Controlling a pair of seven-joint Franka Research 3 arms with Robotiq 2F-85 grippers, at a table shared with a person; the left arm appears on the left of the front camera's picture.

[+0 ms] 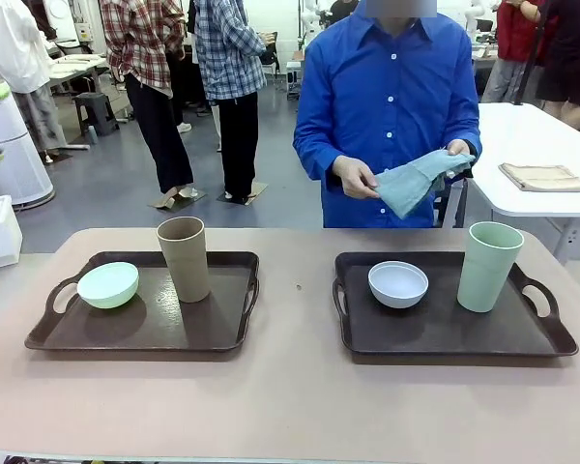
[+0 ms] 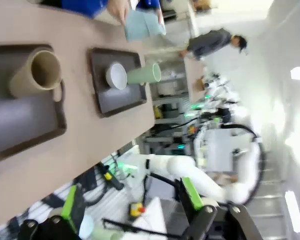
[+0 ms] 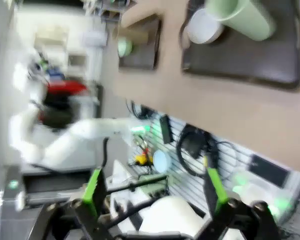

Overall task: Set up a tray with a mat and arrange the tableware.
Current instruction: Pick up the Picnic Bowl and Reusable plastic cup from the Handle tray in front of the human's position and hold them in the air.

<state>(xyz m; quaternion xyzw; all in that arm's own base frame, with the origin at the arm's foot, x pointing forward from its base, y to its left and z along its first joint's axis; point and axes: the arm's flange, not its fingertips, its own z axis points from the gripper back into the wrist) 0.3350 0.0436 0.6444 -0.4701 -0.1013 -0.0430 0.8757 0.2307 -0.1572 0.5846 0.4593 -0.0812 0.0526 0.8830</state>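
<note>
On the long beige table [image 1: 290, 396] two dark brown plastic trays lie side by side, the left tray [image 1: 97, 333] and the right tray [image 1: 416, 333]. A tall tan brown handleless cup [image 1: 185, 258] stands upright on the left one and a tall pale green handleless cup [image 1: 489, 267] on the right one. On the same trays, to their left, sit a small round mint green bowl [image 1: 108, 285] and a pale grey-blue bowl [image 1: 398, 284]. At the far side a person holds a grey-blue cloth [image 1: 416, 182], while the left gripper [image 2: 132, 200] and right gripper [image 3: 154, 187], black with green pads, have their jaws spread wide and empty.

Left gripper [image 2: 132, 200] and right gripper [image 3: 155, 187]: jaws spread wide, green pads [image 2: 70, 202] well apart, nothing between. Both moving quickly, high up, wrists rolled sideways.
</note>
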